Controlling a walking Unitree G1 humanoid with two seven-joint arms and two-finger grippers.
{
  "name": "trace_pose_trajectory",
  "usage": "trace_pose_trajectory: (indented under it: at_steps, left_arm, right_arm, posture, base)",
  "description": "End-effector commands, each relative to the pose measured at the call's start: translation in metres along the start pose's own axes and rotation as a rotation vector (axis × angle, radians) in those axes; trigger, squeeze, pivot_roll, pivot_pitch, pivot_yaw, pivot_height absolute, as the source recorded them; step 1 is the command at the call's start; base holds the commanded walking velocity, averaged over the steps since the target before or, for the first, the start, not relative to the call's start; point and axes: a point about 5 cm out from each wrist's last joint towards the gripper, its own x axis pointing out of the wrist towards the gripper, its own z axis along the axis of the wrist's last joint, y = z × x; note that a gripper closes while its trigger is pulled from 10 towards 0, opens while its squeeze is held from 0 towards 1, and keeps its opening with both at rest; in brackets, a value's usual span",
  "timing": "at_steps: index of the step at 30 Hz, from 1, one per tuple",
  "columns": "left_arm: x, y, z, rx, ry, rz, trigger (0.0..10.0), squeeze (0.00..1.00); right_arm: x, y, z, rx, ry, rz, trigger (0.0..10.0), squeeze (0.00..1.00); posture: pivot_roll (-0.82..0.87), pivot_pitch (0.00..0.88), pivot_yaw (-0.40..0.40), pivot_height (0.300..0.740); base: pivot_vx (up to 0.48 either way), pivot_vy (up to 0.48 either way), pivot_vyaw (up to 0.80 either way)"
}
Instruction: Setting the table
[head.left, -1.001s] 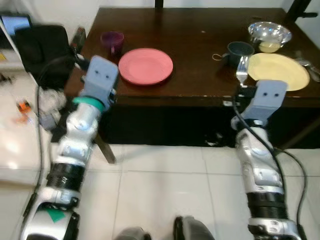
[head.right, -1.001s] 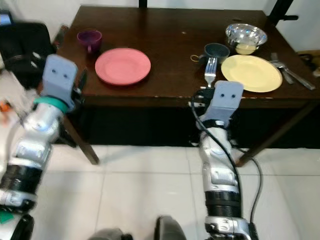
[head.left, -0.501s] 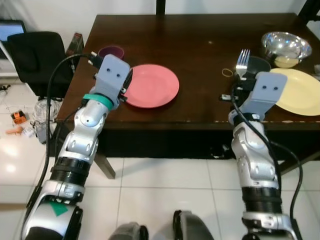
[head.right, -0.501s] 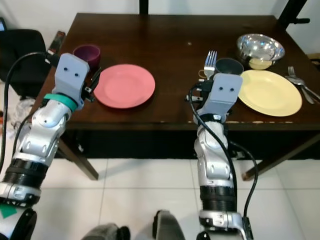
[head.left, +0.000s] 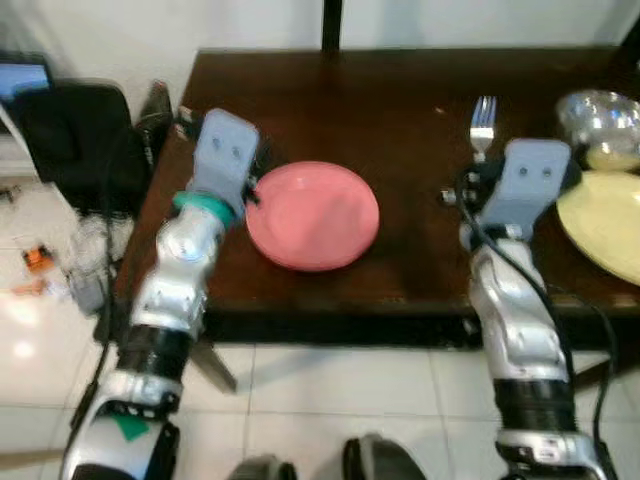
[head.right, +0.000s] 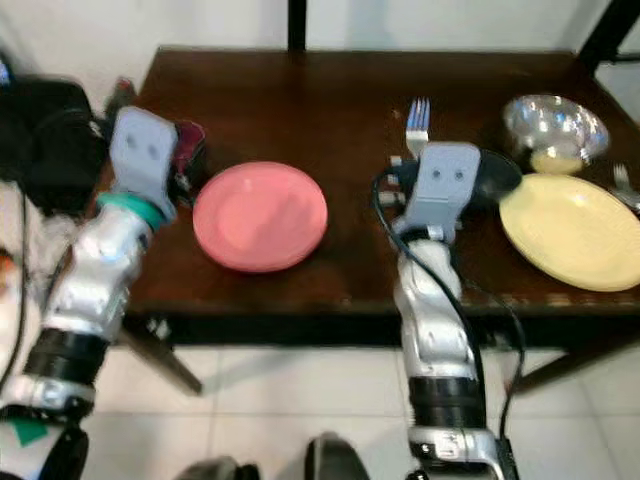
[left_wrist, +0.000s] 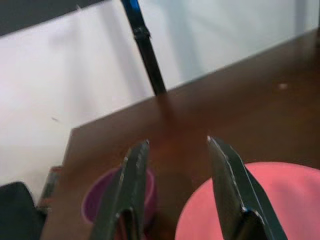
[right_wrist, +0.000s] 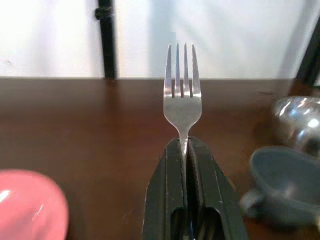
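Right wrist view: right gripper (right_wrist: 185, 145) has its two black fingers pressed tight together on the handle of a silver fork (right_wrist: 182, 97), tines straight out past the fingertips, held above the dark wood table (head.left: 400, 110).
- From the head views, that gripper is over the table between the pink plate (head.left: 312, 216) and the yellow plate (head.right: 573, 231); fork tines (head.right: 417, 113) stick out ahead of the wrist housing.
- Dark blue-grey mug (right_wrist: 285, 185) just beside the right gripper, toward the yellow plate. Steel bowl (head.right: 556, 124) with the plate's pale reflection on its outside sits behind the yellow plate.
- Left gripper (left_wrist: 175, 150): fingers spread apart, gripping nothing. It hovers at the table's left edge, purple cup (left_wrist: 117, 202) under one finger and the pink plate's rim under the other.
- More cutlery (head.right: 626, 185) at the far right edge, probably another fork; too cropped to confirm.
- Black chair (head.left: 75, 135) off the table's left side.
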Motion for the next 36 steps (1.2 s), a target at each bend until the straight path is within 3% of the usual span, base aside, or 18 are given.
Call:
trace_pose_trajectory:
  at_steps: [1,6,11,19,30,36]
  left_arm:
    - [-0.003,0.004,-0.004,-0.018,0.016,0.028,10.0,0.00]
    - [-0.003,0.003,-0.002,-0.023,0.008,0.030,10.0,0.00]
    - [0.000,0.001,0.000,-0.052,0.004,0.008,10.0,0.00]
    - [-0.003,-0.007,-0.001,-0.115,0.015,-0.058,10.0,0.00]
    - [-0.003,-0.005,0.009,-0.167,-0.005,-0.091,10.0,0.00]
    - [-0.013,0.001,0.019,-0.139,0.013,-0.232,10.0,0.00]
  right_arm:
    - [0.000,0.002,-0.002,-0.015,0.018,0.029,10.0,0.00]
    - [0.005,-0.001,-0.003,-0.067,0.037,0.019,10.0,0.00]
    - [0.008,-0.016,-0.010,-0.088,0.091,-0.080,10.0,0.00]
    - [0.009,-0.028,-0.014,-0.123,0.127,-0.124,10.0,0.00]
    - [0.020,-0.018,-0.025,-0.120,0.197,-0.050,10.0,0.00]
    - [0.034,-0.003,-0.034,-0.065,0.255,0.002,10.0,0.00]
  posture:
    - [-0.05,0.000,0.022,0.740]
    - [-0.06,0.000,0.024,0.740]
    - [-0.06,0.004,0.026,0.740]
    - [-0.06,0.007,0.019,0.740]
    - [-0.05,0.029,0.020,0.740]
    - [-0.02,0.069,0.023,0.740]
  base:
    - [0.352,0.000,0.00]
    - [0.348,0.000,0.00]
    - [0.313,0.000,0.00]
    - [0.000,0.000,0.00]
    - [0.000,0.000,0.00]
    - [0.000,0.000,0.00]
